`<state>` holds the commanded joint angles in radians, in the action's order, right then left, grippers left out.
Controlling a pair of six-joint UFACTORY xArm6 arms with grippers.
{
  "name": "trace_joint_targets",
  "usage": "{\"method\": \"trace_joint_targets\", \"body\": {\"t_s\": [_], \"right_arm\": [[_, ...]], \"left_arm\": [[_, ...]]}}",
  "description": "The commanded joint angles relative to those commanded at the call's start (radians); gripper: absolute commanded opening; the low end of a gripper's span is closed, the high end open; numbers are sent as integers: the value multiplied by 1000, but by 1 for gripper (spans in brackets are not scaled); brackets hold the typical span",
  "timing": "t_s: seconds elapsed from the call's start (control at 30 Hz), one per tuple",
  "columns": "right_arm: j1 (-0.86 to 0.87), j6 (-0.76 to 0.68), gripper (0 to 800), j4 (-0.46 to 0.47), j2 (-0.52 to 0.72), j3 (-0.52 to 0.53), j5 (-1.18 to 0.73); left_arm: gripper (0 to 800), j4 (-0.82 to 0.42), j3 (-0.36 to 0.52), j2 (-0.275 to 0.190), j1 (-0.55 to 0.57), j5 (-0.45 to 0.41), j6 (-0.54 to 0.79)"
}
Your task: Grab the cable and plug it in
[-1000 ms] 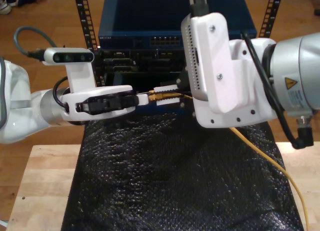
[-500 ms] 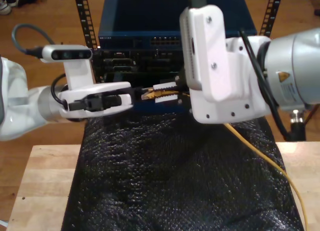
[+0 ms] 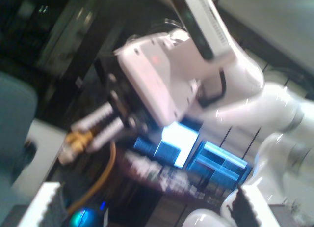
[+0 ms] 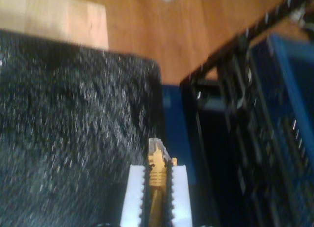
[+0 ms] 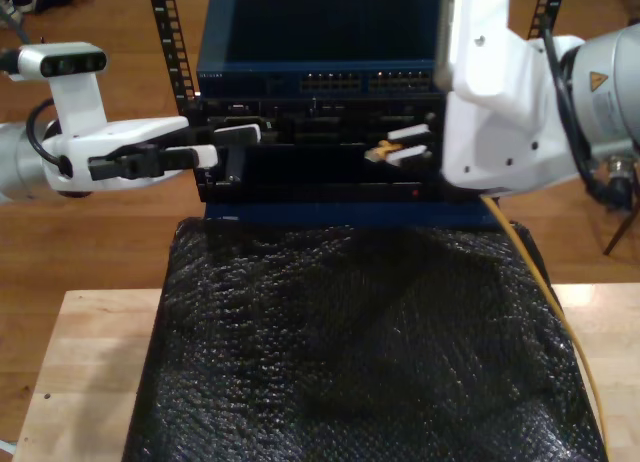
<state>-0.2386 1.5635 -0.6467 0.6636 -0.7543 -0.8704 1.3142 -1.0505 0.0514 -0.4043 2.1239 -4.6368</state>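
Note:
The yellow-orange cable [image 5: 563, 327] runs from the exterior view's lower right up over the black mat to my second gripper [image 5: 402, 144], which is shut on its plug end [image 5: 377, 153]. The plug hangs in front of the rack's dark panel, below the blue switch's ports [image 5: 335, 82]. In the second wrist view the white serrated fingers [image 4: 133, 192] clamp the yellow boot, with the clear tip [image 4: 157, 149] sticking out. My first gripper [image 5: 238, 150] is open at the exterior view's left, apart from the plug. Its wrist view shows the held plug [image 3: 73, 141].
A blue network switch [image 5: 320, 37] sits atop the rack, with dark equipment panels [image 5: 300, 167] beneath. A black textured mat [image 5: 350, 352] covers a wooden table [image 5: 90, 372]. Black perforated rack rails [image 5: 168, 32] stand at both sides.
My first gripper has drawn back toward the exterior view's left, away from the plug. My second gripper has carried the plug right and closer to the rack front.

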Motion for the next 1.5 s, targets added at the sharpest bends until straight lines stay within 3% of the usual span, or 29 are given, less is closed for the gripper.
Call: {"method": "trace_joint_targets", "body": {"t_s": [0.3, 0.53, 0.7, 0.93, 1.3, 1.5], "right_arm": [[152, -32, 0, 9, -91, -34, -189], [190, -34, 0, 48, -130, -57, -269], [189, -68, 0, 95, -152, -60, -272], [189, -89, 0, 129, -192, -75, -272], [189, -109, 0, 149, -238, -97, -270], [189, -126, 0, 149, -247, -98, -270]], "left_arm": [[797, -313, -117, -43, -20, -123, 106], [797, -600, -127, -84, -21, -232, 272], [797, -769, -123, -109, -49, -242, 400], [798, -919, -121, -109, -199, -241, 571], [798, -1115, -3, -115, -517, -241, 913], [798, -1203, 121, -198, -628, -241, 1053]]}}
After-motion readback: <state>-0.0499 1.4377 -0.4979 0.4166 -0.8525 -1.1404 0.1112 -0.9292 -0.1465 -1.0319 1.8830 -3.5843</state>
